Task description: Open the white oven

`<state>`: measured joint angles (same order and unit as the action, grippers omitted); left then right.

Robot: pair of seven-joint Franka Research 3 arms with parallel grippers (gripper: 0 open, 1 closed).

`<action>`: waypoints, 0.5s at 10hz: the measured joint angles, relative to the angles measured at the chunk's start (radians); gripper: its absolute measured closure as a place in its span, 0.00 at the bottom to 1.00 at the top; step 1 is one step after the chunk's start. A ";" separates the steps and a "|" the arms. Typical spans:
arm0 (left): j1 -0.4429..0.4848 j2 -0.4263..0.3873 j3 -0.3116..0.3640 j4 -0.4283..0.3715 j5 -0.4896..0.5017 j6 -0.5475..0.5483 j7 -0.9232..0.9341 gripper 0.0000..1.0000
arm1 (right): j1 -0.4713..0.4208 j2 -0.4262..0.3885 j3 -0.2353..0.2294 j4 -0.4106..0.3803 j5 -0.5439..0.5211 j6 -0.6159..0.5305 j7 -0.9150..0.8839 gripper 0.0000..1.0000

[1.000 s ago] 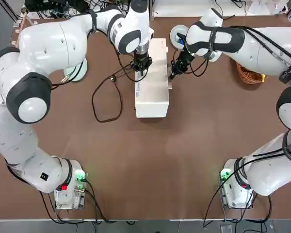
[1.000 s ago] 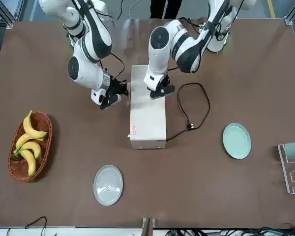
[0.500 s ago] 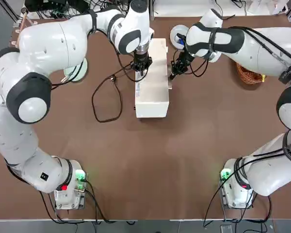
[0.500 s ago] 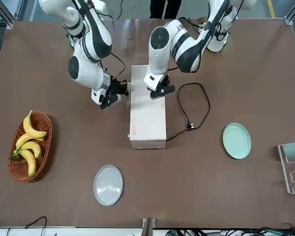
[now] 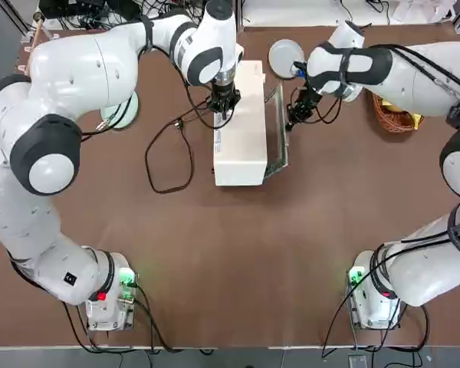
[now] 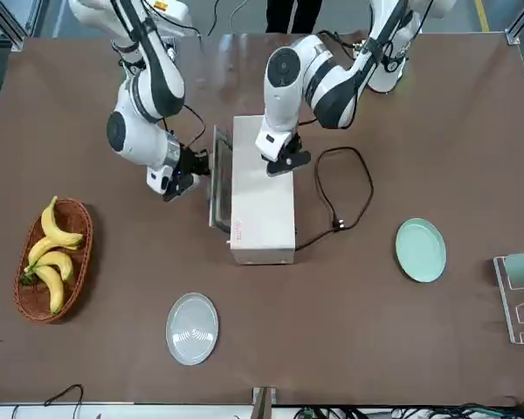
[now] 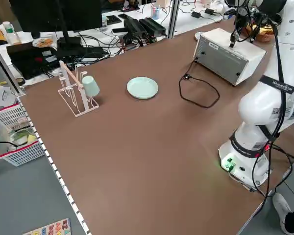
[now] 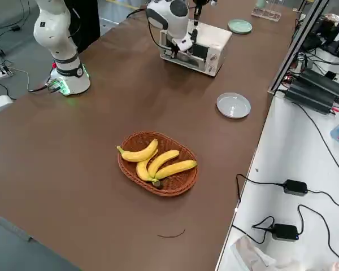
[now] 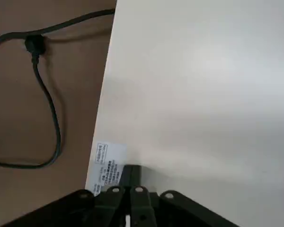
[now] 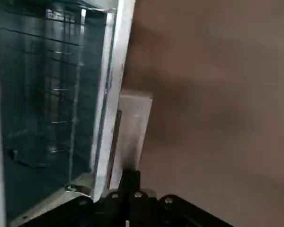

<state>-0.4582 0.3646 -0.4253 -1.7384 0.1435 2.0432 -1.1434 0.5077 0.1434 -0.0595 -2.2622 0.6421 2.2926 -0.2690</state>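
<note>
While the white oven [image 5: 240,126] sits near the table's centre, toward twelve o'clock, its glass door [image 5: 276,130] is partly swung out. The right gripper [image 5: 294,116], fingers pressed together and holding nothing, hooks the door's metal edge — it should pull smoothly toward three o'clock. The left gripper [image 5: 224,106], also closed and empty, presses on the smooth boxy top to steady it.

Looks like a robotics lab, not a kitchen. Two arms bolted to a big brown table [image 7: 137,161], a side bench at the upper left of the left side view piled with black power supplies [image 7: 142,27], a monitor [image 7: 54,14] and cables.
</note>
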 joint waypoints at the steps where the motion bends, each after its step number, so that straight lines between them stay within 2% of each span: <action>1: 0.000 0.000 0.000 0.000 0.000 0.000 0.000 0.99 | -0.018 0.021 0.001 -0.011 -0.022 0.018 -0.004 0.97; 3: 0.000 0.000 0.000 0.001 0.000 0.001 0.000 0.99 | -0.071 0.067 0.001 -0.012 -0.110 0.047 -0.007 0.97; 5: 0.004 0.000 0.004 0.004 0.000 0.011 0.000 0.99 | -0.186 0.081 0.000 -0.014 -0.274 0.045 -0.022 0.97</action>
<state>-0.4541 0.3648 -0.4215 -1.7345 0.1436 2.0545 -1.1435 0.3213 0.2240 -0.0591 -2.2759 0.3686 2.3378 -0.2907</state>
